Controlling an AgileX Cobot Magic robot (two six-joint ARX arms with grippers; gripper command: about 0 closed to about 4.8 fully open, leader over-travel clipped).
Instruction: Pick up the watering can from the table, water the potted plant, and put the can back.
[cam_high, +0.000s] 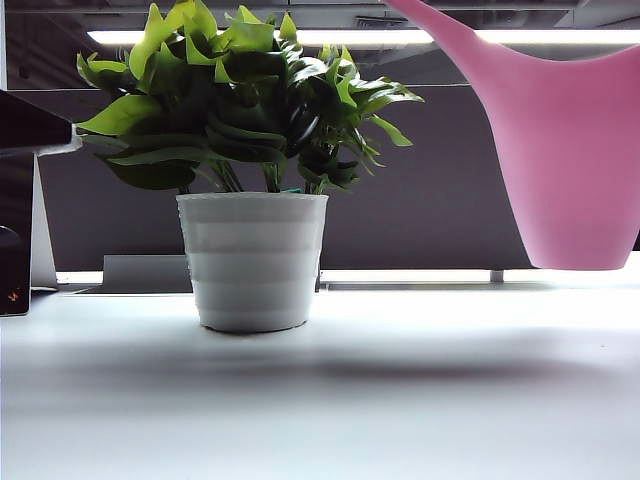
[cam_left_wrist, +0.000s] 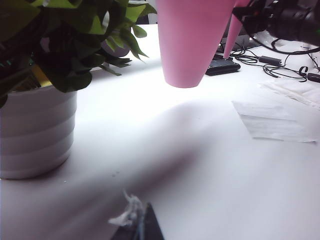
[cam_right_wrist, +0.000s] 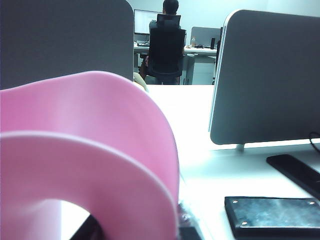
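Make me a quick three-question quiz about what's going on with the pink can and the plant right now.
1. True or false: the watering can rests on the table.
2. Which holds the can: (a) left gripper, (b) right gripper, (c) nothing?
3. Fill in: the potted plant stands in a ____ ribbed pot.

Key
1. False: the can hangs above the table, clear of it, to the right of the plant in the exterior view.
2. (b): the right wrist view shows the pink handle filling the frame at the right gripper; the left gripper is shut and empty at the left edge of the exterior view.
3. White.
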